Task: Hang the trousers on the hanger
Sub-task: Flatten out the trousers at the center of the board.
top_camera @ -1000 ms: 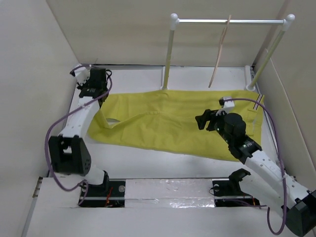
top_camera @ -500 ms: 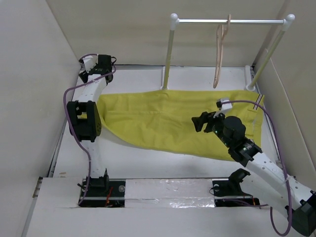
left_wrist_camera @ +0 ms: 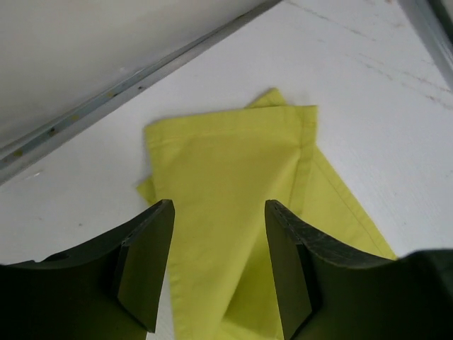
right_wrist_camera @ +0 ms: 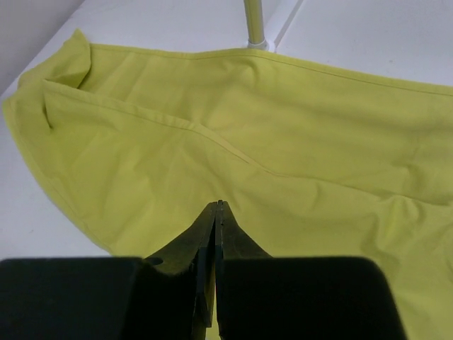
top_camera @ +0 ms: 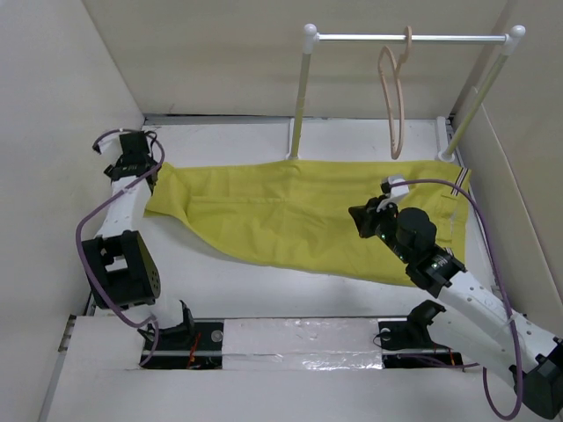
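The trousers [top_camera: 290,215] look light and limp, best gripped at the waistband [top_camera: 458,185]. The left hand [left_wrist_camera: 219,207] gapes empty; the right hand [right_wrist_camera: 218,207] is closed, seemingly empty.

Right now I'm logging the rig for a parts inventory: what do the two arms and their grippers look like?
Both the left arm and right arm have white link shells with black joint housings, each with a purple cable running along it. The left gripper and right gripper have dark, flat, tapering fingers.
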Controlling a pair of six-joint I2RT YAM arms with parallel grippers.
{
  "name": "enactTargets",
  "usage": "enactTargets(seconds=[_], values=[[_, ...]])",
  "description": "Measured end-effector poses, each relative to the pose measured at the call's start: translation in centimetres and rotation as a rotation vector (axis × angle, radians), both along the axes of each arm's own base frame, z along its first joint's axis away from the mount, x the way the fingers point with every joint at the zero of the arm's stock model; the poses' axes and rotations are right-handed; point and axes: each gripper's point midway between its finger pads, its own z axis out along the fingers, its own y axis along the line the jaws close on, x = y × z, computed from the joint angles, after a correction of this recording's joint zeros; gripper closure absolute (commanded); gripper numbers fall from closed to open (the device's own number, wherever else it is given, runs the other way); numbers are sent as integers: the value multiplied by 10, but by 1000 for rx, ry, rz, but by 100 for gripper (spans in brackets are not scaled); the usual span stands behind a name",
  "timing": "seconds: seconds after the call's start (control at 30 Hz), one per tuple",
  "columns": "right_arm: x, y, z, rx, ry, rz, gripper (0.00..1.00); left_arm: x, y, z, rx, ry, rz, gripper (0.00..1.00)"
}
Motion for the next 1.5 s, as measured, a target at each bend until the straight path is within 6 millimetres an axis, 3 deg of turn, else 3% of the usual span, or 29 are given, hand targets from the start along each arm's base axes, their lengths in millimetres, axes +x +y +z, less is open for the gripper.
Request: enactTargets(seconds=[0.07, 0.1, 0.17, 0.27, 0.37, 0.53, 1.03, 1.2, 1.5], values=[[-1, 1, 0, -2, -1, 11, 90, -14, 14, -12, -49, -15, 39, 48], [-1, 2, 0, -2, -1, 17, 84, -21, 20, -23, -78, -14, 59, 47], [-3, 4, 0, -1, -2, 31, 81, -36, 27, -49, -140, 10, 95, 46], [-4, 8, 1, 0, -6, 56, 78, -55, 25, -83, -229, 52, 131, 46], [-4, 13, 1, 0, -7, 82, 77, -60, 18, -99, -287, 50, 149, 46], [-3, 20, -6, -11, 9, 109, 76, -55, 13, -105, -342, 0, 162, 46], [-4, 32, -19, -31, 37, 174, 76, -44, 39, -135, -388, -46, 257, 47], [-3, 33, -23, -41, 48, 176, 76, -42, 39, -140, -397, -85, 256, 49], [-3, 35, -27, -51, 55, 182, 76, -25, 37, -130, -418, -171, 218, 59]])
